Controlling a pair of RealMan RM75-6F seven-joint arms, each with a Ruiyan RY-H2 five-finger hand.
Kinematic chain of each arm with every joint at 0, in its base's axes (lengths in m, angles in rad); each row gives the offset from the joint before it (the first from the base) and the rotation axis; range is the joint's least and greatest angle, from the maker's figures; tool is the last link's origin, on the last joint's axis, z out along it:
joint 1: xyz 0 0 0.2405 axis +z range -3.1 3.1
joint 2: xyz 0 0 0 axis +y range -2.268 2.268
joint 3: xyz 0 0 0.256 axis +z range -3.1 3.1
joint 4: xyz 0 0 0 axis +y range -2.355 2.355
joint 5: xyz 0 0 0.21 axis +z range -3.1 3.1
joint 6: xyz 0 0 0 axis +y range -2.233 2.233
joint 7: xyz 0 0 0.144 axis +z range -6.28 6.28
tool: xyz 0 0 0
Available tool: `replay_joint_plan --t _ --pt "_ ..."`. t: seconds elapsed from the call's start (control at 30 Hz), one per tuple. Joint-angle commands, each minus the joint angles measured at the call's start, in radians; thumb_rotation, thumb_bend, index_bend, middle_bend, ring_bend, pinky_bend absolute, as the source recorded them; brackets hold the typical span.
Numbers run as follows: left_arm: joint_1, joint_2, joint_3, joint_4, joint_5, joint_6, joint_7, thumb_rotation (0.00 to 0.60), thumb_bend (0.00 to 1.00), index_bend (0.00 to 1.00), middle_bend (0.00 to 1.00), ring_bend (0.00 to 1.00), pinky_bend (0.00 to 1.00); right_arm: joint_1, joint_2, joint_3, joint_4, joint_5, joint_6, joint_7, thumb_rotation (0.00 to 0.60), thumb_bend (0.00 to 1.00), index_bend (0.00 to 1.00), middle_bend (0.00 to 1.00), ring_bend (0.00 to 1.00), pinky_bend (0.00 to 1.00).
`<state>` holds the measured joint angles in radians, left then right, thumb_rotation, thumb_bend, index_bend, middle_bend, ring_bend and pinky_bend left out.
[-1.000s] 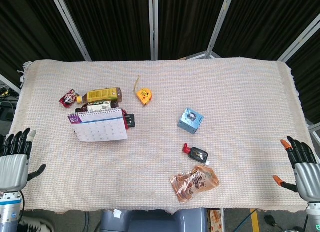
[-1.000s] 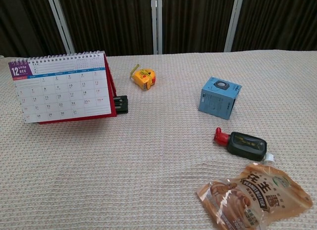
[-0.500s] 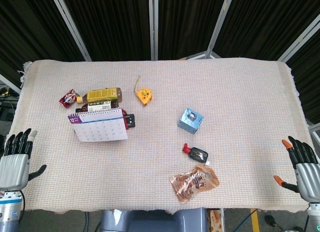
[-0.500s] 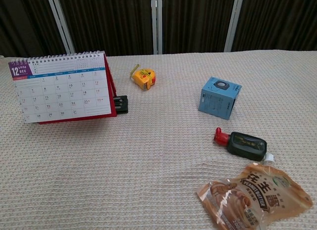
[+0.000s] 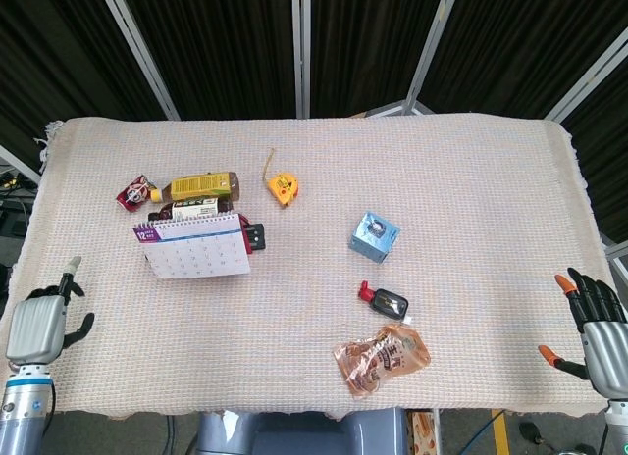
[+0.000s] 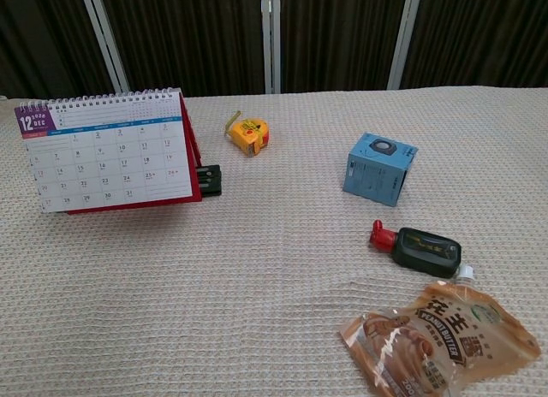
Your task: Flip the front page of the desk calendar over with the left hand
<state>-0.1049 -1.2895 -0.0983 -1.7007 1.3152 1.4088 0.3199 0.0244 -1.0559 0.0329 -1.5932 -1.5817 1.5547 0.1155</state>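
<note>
The calendar (image 5: 193, 247) stands upright at the left of the cloth-covered surface (image 5: 471, 180), its December page (image 6: 107, 162) facing front, unflipped. A bottle (image 5: 201, 187) lies just behind it, a tape measure (image 5: 282, 188) near. The left robot hand (image 5: 39, 323) hangs at the near-left edge, well apart, fingers curled in, holding nothing. The right robot hand (image 5: 599, 328) waits at the near-right edge, fingers spread. The whole flip appears left to do.

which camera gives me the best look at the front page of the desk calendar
The chest view: the desk calendar faces that camera, so its December grid and spiral binding read clearly. The head view shows it from above, smaller and foreshortened, with the dates too tiny to read.
</note>
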Motion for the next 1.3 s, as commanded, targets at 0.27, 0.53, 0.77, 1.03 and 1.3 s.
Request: replay_joint_plan --t 0.27,0.53,0.77,1.03,1.3 --pt "-0.156 0.039 -0.039 -0.036 -0.307 -0.360 -0.017 0.600 0.75 0.00 0.72 0.70 0.57 -0.003 0.006 0.003 -0.004 0.001 0.008 0.009 0.600 0.06 0.02 0.00 0.00 0.00" --pt "-0.223 -0.004 -0.032 -0.030 -0.396 -0.391 0.051 0.600 0.76 0.00 0.72 0.70 0.57 -0.003 0.010 0.006 -0.003 0.002 0.009 0.020 0.600 0.06 0.02 0.00 0.00 0.00" --pt "-0.252 -0.028 -0.027 -0.047 -0.402 -0.376 0.074 0.600 0.76 0.00 0.72 0.70 0.57 -0.003 0.012 0.007 -0.003 0.004 0.009 0.025 0.600 0.06 0.02 0.00 0.00 0.00" --pt "-0.269 -0.043 -0.029 -0.087 -0.352 -0.322 0.068 0.600 0.76 0.00 0.72 0.70 0.57 -0.003 0.013 0.006 -0.004 0.003 0.010 0.026 0.600 0.06 0.02 0.00 0.00 0.00" --pt "-0.277 -0.049 -0.030 -0.126 -0.265 -0.271 0.046 0.600 0.76 0.02 0.71 0.70 0.55 -0.003 0.014 0.006 -0.004 0.003 0.008 0.028 0.600 0.06 0.02 0.00 0.00 0.00"
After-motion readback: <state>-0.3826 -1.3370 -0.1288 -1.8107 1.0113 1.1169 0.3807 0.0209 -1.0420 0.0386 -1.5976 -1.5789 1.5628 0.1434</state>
